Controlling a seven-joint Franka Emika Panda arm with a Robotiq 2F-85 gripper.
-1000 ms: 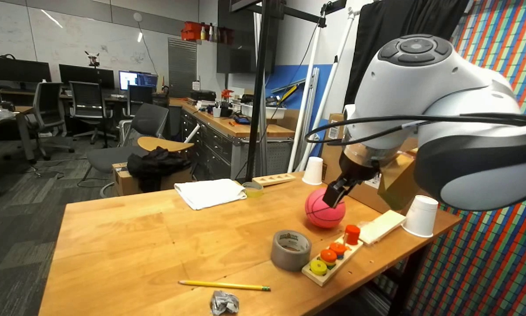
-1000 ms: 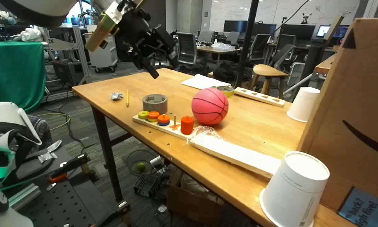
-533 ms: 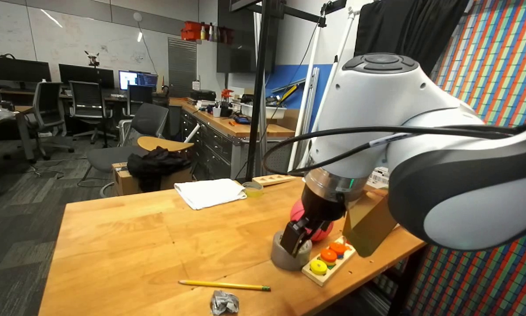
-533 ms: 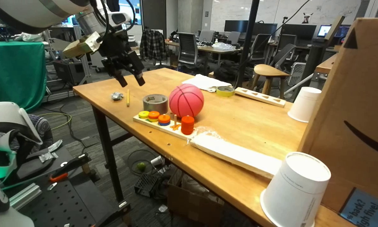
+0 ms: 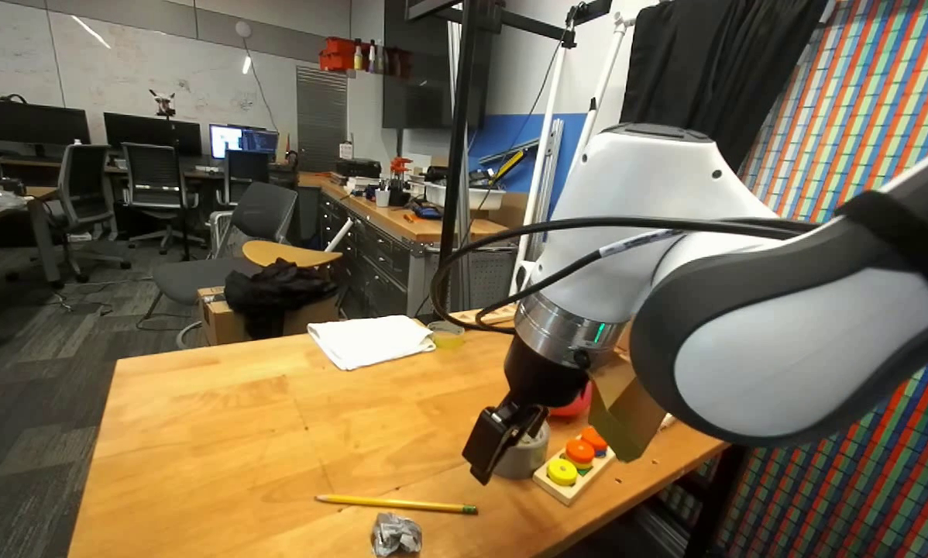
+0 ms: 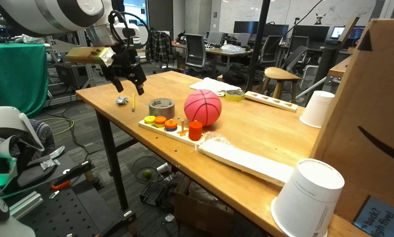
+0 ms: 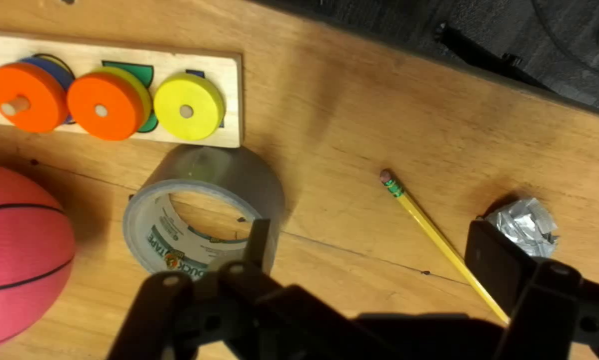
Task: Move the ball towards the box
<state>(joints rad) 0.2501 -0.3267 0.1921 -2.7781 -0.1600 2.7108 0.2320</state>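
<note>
Sitting on the worktop [image 6: 256, 131] between tape [image 6: 162, 114] and box [image 6: 369, 102], the ball [image 6: 202, 107] is resting nearer the tape. The tool [image 6: 130, 90] is hanging spread, pinching nothing. Probably light, springy and quick to roll, the ball is likely needing a gentle squeeze across its middle.

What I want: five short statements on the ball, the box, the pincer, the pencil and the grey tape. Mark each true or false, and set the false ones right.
1. The pencil and the grey tape both lie on the table. True.
2. The ball and the box stand apart. True.
3. The ball sits on top of the grey tape. False: it rests on the table, apart from the grey tape.
4. The pincer is open. True.
5. The pincer grips the pencil. False: it grips nothing.
</note>
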